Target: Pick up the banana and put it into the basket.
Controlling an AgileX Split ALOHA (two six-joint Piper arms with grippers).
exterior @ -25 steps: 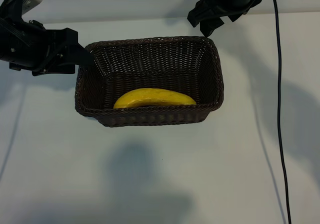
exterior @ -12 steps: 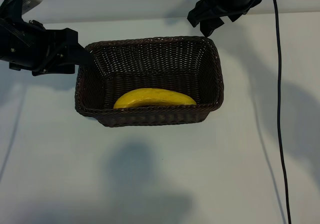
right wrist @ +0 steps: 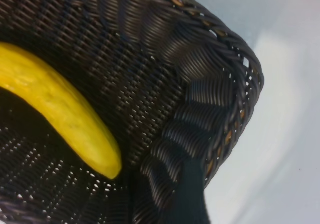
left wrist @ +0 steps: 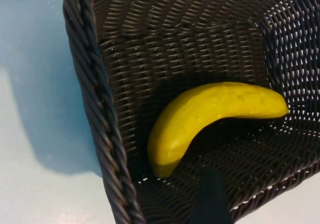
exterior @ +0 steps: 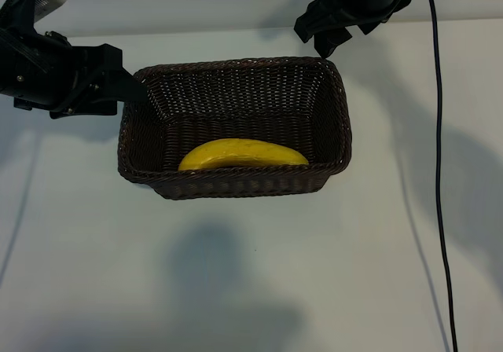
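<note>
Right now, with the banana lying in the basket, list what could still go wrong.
1. The left gripper sits open right at the basket rim's left corner; pulling back carelessly could snag the weave and drag the basket.
2. The right gripper hangs near the far right corner; a low sweep might clip the rim.
3. The banana leans on the near wall; a jolt could shift it.
</note>
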